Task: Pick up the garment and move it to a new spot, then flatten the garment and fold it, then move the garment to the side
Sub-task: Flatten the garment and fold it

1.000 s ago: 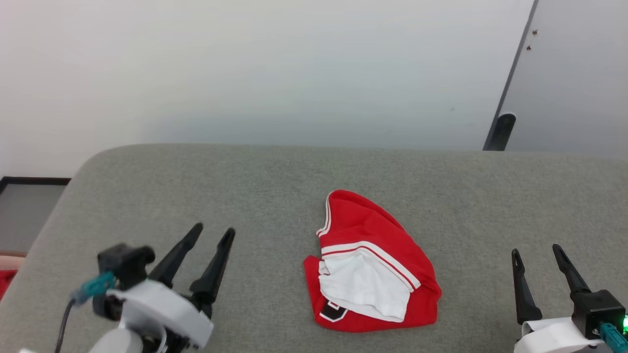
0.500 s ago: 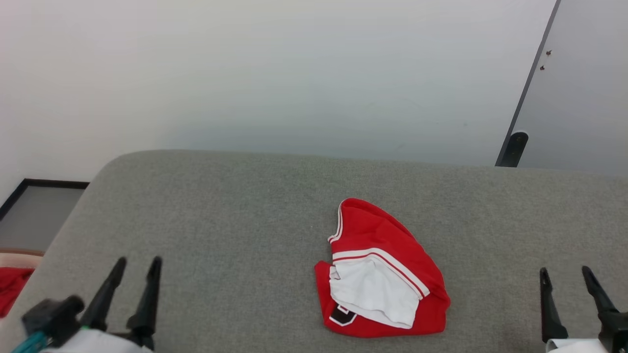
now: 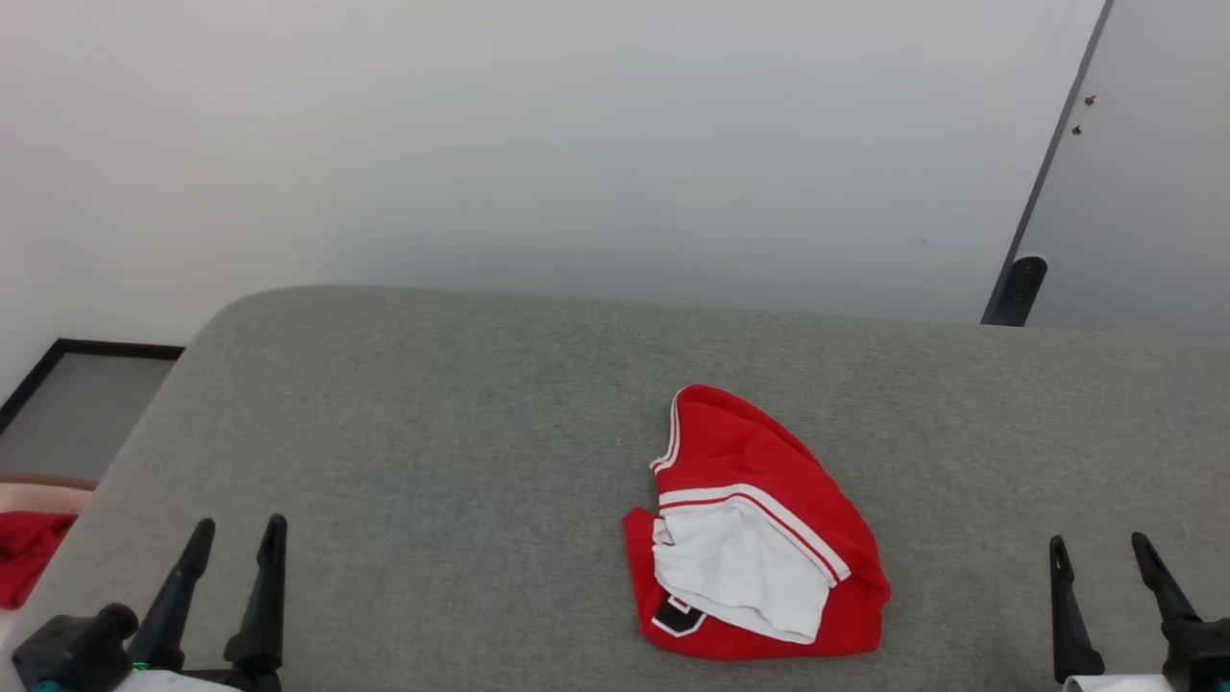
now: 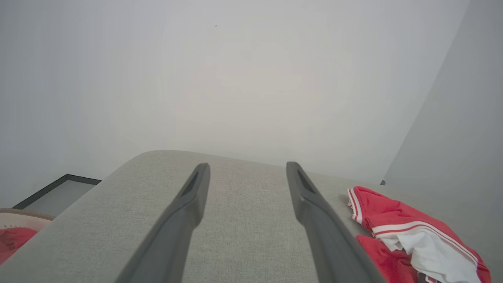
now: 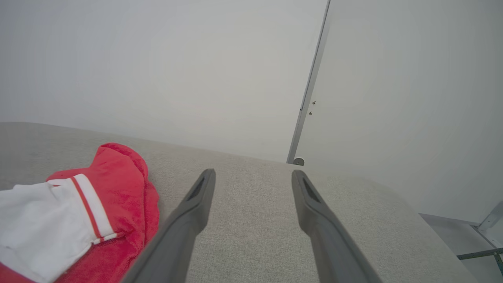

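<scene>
Now the left hand point(image 3: 240, 522) has drawn back to the near left corner of the bench point(image 3: 432, 404), well clear of the garment point(image 3: 769, 471), which lies bundled right of centre, untouched. Both it and the right hand point(image 3: 1097, 538) stand wide open and empty, but the work is not finished. Off the bench's left edge, a pale basket point(image 3: 43, 500) holds a red cloth point(image 3: 24, 567).

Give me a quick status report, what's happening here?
Left end effector open, empty. Right end effector open, empty. Garment crumpled on grey surface between them, untouched. Nothing blocks it.
</scene>
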### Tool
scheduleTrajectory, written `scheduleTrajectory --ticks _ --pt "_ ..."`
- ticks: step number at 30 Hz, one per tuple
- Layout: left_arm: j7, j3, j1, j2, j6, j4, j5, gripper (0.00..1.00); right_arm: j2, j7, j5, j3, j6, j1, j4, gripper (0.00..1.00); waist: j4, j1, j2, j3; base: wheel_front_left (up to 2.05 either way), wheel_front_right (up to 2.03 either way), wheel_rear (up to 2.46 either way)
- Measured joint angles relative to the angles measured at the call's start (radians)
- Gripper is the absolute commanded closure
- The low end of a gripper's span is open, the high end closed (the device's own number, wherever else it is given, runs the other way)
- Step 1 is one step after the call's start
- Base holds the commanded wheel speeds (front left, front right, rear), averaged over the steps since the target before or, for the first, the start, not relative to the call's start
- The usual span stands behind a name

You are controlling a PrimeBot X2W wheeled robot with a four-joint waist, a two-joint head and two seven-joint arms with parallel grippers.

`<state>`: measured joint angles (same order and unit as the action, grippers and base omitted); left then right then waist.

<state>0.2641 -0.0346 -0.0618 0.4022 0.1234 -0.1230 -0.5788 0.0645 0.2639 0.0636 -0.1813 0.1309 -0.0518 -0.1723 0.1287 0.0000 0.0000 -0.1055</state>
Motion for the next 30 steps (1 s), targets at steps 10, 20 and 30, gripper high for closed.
scheduleTrajectory --ticks 10,20,30 --pt "0.0 0.033 0.036 -0.003 0.004 -0.032 0.02 0.0 0.007 0.0 -0.001 0.127 0.0 0.008 -0.052 0.0 0.068 0.0 0.0 0.002 0.0 0.0 0.0" --pt "0.0 0.018 0.053 0.002 0.005 -0.06 0.026 0.0 0.051 -0.113 -0.097 0.327 0.0 0.09 -0.15 0.0 0.194 0.0 0.0 -0.006 0.0 0.0 0.0" --pt "-0.001 0.015 0.033 -0.029 0.003 -0.052 0.015 0.0 0.123 -0.518 -0.255 0.496 0.0 0.234 -0.185 0.0 0.292 0.0 0.0 0.003 0.0 0.0 0.0"
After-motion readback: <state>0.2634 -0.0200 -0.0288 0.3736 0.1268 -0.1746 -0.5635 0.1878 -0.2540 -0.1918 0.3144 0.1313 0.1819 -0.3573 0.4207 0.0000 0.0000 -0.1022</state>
